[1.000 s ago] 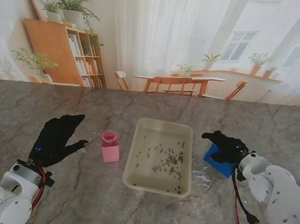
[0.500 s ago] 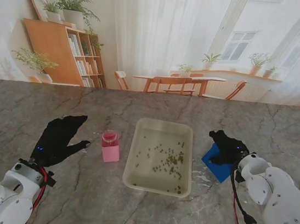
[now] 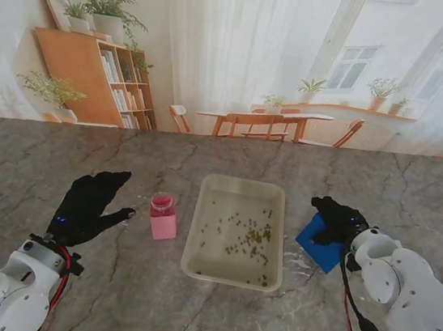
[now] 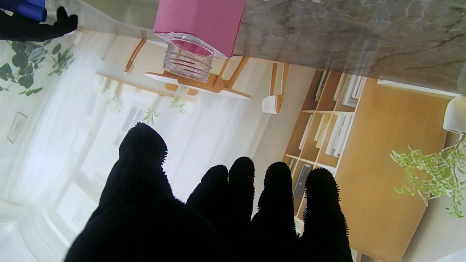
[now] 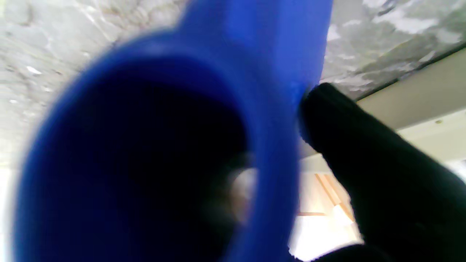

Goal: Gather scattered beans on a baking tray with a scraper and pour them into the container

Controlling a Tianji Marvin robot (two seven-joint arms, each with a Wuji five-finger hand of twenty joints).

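The blue scraper (image 3: 319, 242) sits just to the right of the baking tray (image 3: 279, 196), gripped by the right hand (image 3: 337, 220), whose black-gloved fingers wrap its top while the flat blade slants down toward the marble table (image 3: 185, 316); whether its lower edge touches the stone cannot be told from the stand view. In the right wrist view the scraper (image 5: 174, 120) fills the picture as a blurred blue loop with a dark hollow, a gloved finger (image 5: 367, 160) pressed against its side, which suggests the grasp is on a ring-shaped handle so the blade can be dragged across the tray floor. The tray is a pale cream rectangle with rounded corners and a raised rim, and the small greenish beans (image 3: 249, 236) lie loosely strewn over its middle and right part, a few near the edge nearer to me. I judge none are gathered yet. To the tray's left stands the pink container (image 3: 162, 216), its clear threaded neck (image 4: 187, 60) uncapped, ready to receive the beans. Left of it the left hand (image 3: 90, 204) holds nothing, fingers spread flat above the table, probably waiting to lift the tray.
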